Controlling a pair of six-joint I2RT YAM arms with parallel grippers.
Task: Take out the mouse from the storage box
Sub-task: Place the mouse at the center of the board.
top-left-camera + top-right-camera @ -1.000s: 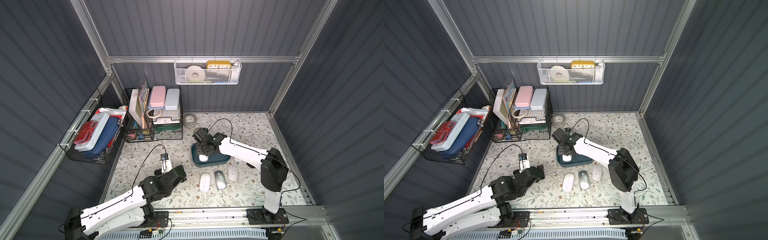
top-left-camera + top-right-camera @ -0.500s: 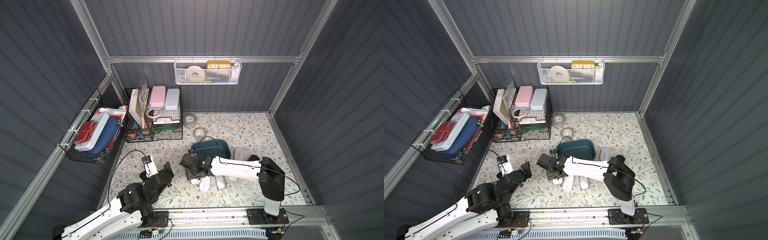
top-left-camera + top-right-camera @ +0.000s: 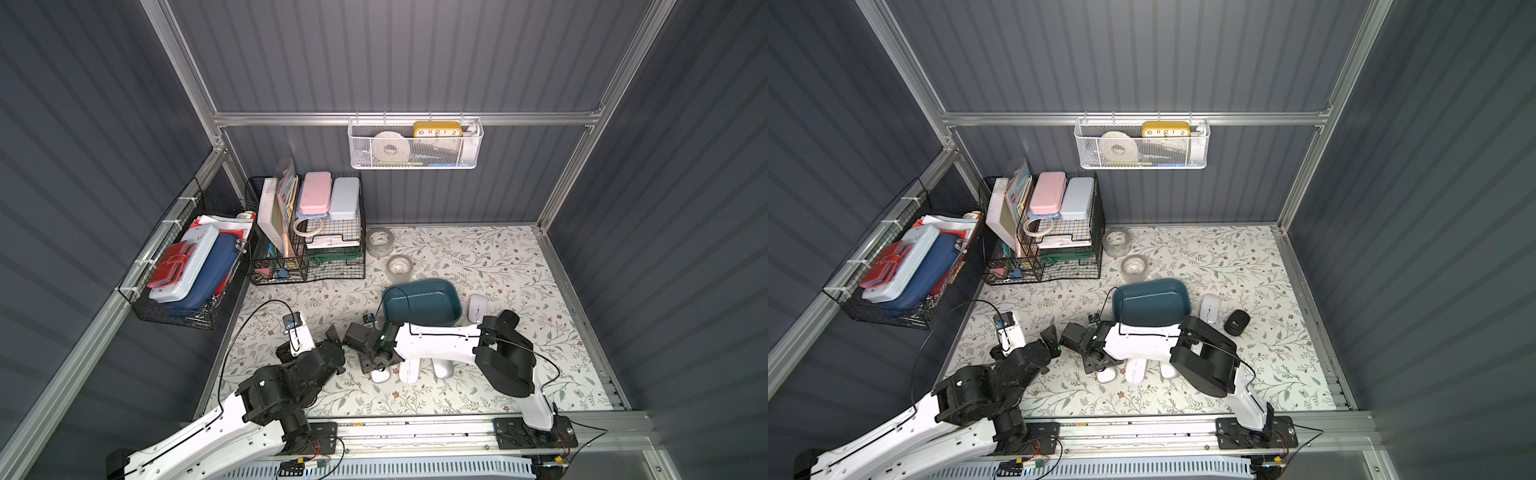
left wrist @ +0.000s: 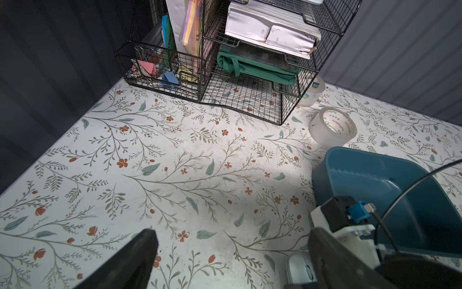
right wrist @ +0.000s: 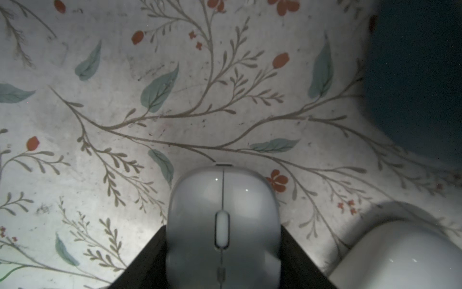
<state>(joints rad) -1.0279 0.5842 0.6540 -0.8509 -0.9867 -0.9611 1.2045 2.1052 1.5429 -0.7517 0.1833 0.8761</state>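
One white mouse [image 5: 222, 200] sits between the two black fingers [image 5: 150, 260] of the right gripper [image 5: 222, 227], and the jaws are clamped on its sides. In both top views this mouse [image 3: 380, 375] is out of the storage box [image 3: 419, 307], at about 7 o'clock from it, low by the flowery table [image 3: 478, 257]. I cannot tell if it touches the table. A second mouse [image 3: 409, 370] and a third mouse [image 3: 442, 368] lie in a row just beside it, toward 3 o'clock, partly under the right arm [image 3: 436, 345].

The storage box is dark teal and stands flat near the middle of the table. A fourth mouse [image 3: 478, 307], long and white, lies just beside the box at 3 o'clock. In a top view a black mouse [image 3: 1236, 322] sits near that one, at about 4 o'clock from the box.

A near tape roll [image 3: 400, 266] stands close to the box at 11 o'clock, and a far tape roll [image 3: 379, 242] stands past it, by the back wall [image 3: 415, 62]. A black wire rack [image 3: 336, 272] stands at 10 o'clock, in the back corner. A black wire basket [image 3: 174, 316] hangs on the side wall [image 3: 83, 166] at 9 o'clock. A white mesh basket [image 3: 415, 156] with a yellow clock [image 3: 437, 129] hangs on the back wall at 12 o'clock.

The left gripper [image 4: 231, 232] is at 8 o'clock from the box, just beside the right gripper. Its jaws are wide apart, and only the table shows between them.
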